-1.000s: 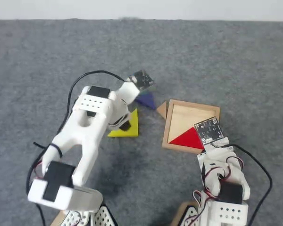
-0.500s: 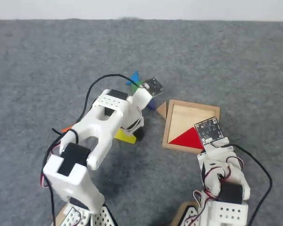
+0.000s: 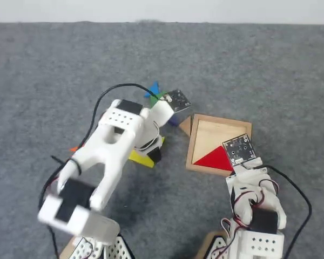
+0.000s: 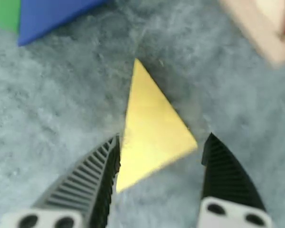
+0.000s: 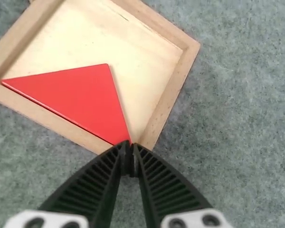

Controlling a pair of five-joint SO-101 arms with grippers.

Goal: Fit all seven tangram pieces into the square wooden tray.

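The yellow triangle [image 4: 152,137] lies flat on the grey tabletop [image 3: 248,65], outside the square wooden tray [image 3: 191,148]. In the high view it sits just beside the tray's near corner, mostly under the left arm. The left hand [image 4: 163,138] is open and straddles it. One jaw lies against a long edge and the other stands just off the opposite corner, so nothing is gripped yet.

The step in hand looks like the pickup of this second piece. The next move calls for closing on the triangle's edges, lifting it, and turning it to fit the bare half of the tray. The red triangle [image 5: 76,102] already fills one corner there. The right hand [image 5: 128,145] is closed on nothing and hovers over the tray's near rim.

A blue piece [image 4: 52,16] and a green piece [image 4: 4,14] lie beyond the yellow one. A small wood-coloured triangle [image 3: 184,125] touches the tray's outer corner.

Since a second ago the left arm has swung toward the tray and come down over the yellow triangle, covering most of it and exposing the blue and green pieces behind. Over the last half second its hand has barely shifted. The right arm and the red triangle have not moved.
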